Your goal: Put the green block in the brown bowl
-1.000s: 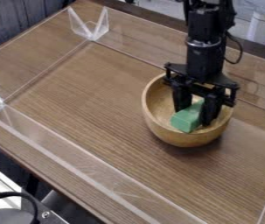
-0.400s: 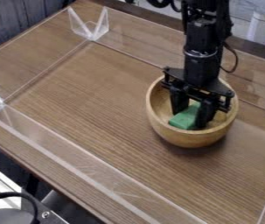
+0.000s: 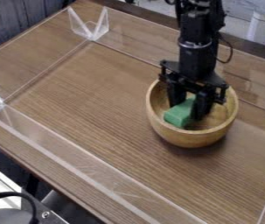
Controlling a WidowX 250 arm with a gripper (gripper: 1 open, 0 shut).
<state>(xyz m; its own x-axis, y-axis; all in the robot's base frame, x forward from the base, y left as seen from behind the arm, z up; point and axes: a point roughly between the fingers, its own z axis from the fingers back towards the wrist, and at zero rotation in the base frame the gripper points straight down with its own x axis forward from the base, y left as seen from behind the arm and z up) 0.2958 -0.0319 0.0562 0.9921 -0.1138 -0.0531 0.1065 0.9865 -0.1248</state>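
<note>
The black jaws are pointing straight down into the brown bowl, their fingers reaching below its rim. They are standing partly spread, and the green block is sitting between them, with a black finger crossing in front of its right end and another finger at its left side. Whether the fingers are pinching the block or only flanking it cannot be told from this view. The block is lying inside the bowl, low against the inner wall nearest the camera, its lower edge hidden by that wall. The bowl is resting on the wooden bench, directly under the jaws. Clear plastic walls are edging the bench, well apart from the jaws toward the upper left and the lower left.
</note>
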